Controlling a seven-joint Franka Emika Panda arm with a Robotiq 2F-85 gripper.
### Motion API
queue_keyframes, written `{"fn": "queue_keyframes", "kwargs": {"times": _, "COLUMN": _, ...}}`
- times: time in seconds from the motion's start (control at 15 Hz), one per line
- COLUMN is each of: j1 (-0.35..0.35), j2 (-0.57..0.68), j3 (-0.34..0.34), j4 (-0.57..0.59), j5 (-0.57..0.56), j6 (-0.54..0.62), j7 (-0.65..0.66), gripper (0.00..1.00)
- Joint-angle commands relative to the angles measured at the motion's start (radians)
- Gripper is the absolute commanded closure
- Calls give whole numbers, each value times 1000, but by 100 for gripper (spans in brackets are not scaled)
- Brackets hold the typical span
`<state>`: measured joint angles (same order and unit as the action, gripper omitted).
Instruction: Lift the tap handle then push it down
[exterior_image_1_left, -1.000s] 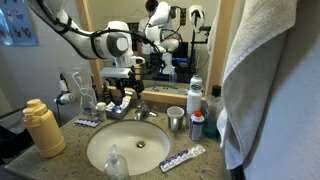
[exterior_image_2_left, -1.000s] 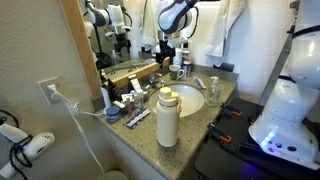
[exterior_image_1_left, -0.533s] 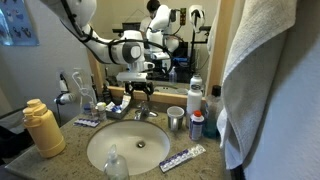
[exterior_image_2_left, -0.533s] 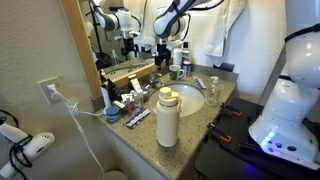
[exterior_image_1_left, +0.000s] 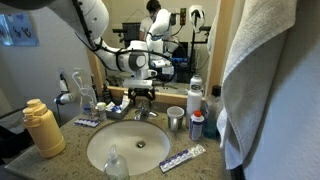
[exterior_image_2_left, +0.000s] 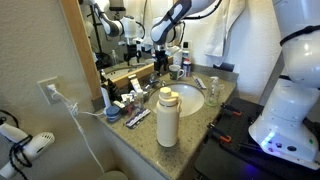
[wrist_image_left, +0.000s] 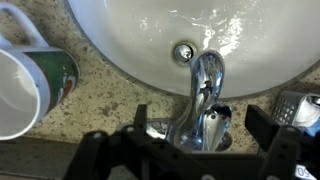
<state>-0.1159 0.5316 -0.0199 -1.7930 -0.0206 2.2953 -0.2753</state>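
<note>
The tap handle (wrist_image_left: 210, 128) is a small shiny chrome lever on a short silver faucet (wrist_image_left: 203, 85) behind the oval white sink (wrist_image_left: 130, 45). In the wrist view my gripper (wrist_image_left: 200, 140) is open, one dark finger on each side of the faucet base, the handle between them. In both exterior views the gripper (exterior_image_1_left: 141, 93) (exterior_image_2_left: 160, 66) hangs just above the faucet (exterior_image_1_left: 140, 112) at the back of the sink (exterior_image_1_left: 105, 140) (exterior_image_2_left: 190, 100). Whether a finger touches the handle cannot be told.
Bottles (exterior_image_1_left: 195, 95) and a red-capped item (exterior_image_1_left: 214, 95) stand beside the sink. A yellow bottle (exterior_image_1_left: 41, 128) (exterior_image_2_left: 166, 116) stands on the granite counter. A towel (exterior_image_1_left: 270, 70) hangs nearby. A mirror (exterior_image_1_left: 170, 40) backs the counter. A white cup (wrist_image_left: 15, 90) with a green picture sits close.
The arm has swung sideways and lowered, bringing the gripper from beside the faucet to just above it, fingers now straddling the handle.
</note>
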Motion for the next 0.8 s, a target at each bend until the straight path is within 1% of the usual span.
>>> {"fn": "queue_keyframes", "kwargs": {"times": 0.0, "j1": -18, "j2": 37, "j3": 20, "j4": 54, "j5": 18, "j6": -40, "j7": -25, "gripper": 28}}
{"fn": "queue_keyframes", "kwargs": {"times": 0.07, "j1": -19, "j2": 39, "j3": 22, "j4": 56, "j5": 18, "j6": -39, "j7": -21, "gripper": 34}}
{"fn": "queue_keyframes", "kwargs": {"times": 0.27, "j1": -17, "j2": 34, "j3": 23, "j4": 60, "j5": 16, "j6": -40, "j7": -12, "gripper": 59}}
{"fn": "queue_keyframes", "kwargs": {"times": 0.33, "j1": -15, "j2": 31, "j3": 25, "j4": 59, "j5": 19, "j6": -45, "j7": -11, "gripper": 66}}
{"fn": "queue_keyframes", "kwargs": {"times": 0.6, "j1": -3, "j2": 26, "j3": 32, "j4": 68, "j5": 11, "j6": -99, "j7": 2, "gripper": 96}}
{"fn": "queue_keyframes", "kwargs": {"times": 0.67, "j1": -3, "j2": 27, "j3": 33, "j4": 67, "j5": 13, "j6": -100, "j7": 3, "gripper": 93}}
{"fn": "queue_keyframes", "kwargs": {"times": 0.73, "j1": -2, "j2": 25, "j3": 33, "j4": 66, "j5": 14, "j6": -103, "j7": 5, "gripper": 93}}
